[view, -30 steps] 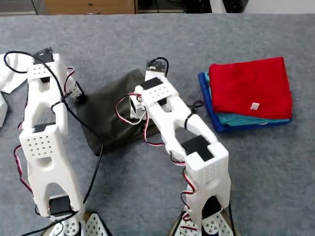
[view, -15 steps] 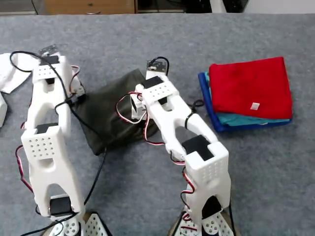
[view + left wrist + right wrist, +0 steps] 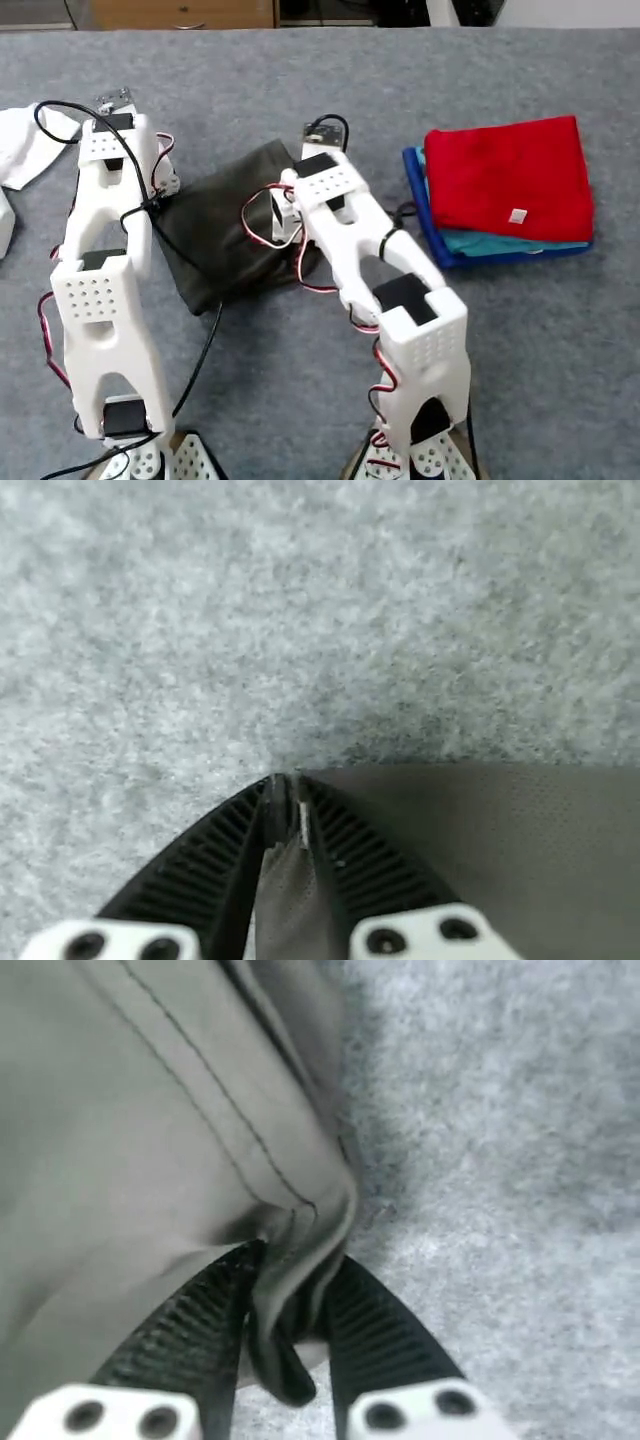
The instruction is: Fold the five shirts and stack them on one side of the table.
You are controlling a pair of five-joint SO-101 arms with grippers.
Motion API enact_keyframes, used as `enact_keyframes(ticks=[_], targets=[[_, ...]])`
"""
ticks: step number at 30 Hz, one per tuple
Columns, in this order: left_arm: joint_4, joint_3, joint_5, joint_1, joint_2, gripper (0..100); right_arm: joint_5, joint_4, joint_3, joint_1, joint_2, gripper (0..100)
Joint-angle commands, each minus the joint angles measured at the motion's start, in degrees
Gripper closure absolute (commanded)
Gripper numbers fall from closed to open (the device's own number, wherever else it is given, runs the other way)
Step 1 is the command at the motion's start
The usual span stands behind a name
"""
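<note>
- Pinching is seen: left gripper and right gripper are each clamped on the shirt.
- Limp, light cloth is expected (sag likely); hems are best held.

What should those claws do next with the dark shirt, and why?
Probably lift it and carry it to the red-topped stack: left claw and right claw are both shut on the folded dark shirt, which lies apart from that stack.

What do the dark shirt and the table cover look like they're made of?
Dark shirt: thin matte cloth, probably cotton, judging by stitched seams and soft folds. Table cover: grey felt or short carpet, judging by its fuzzy pile.
</note>
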Motion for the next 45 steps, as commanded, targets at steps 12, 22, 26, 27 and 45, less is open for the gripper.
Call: enact_keyframes(ticks=[12,22,26,27,45], targets=[[10.3,-13.2,5.7,0.5,-0.7,98,3.9,6.6,-7.3,5.4,-3.0,99.6],[23.5,-43.2,10.9,7.8,-0.2,98,7.6,10.7,-12.0,13.6,-17.0,99.6],[21.8,-49.9,13.1,15.5,-0.1,98,8.8,10.9,-12.3,19.9,-20.5,99.6],[20.5,-50.9,13.7,17.2,-0.1,98,9.8,10.7,-12.4,21.5,-21.3,99.6],[-8.4,-46.0,14.8,37.1,0.0,98,18.6,-2.6,-9.5,52.3,-31.3,99.6]])
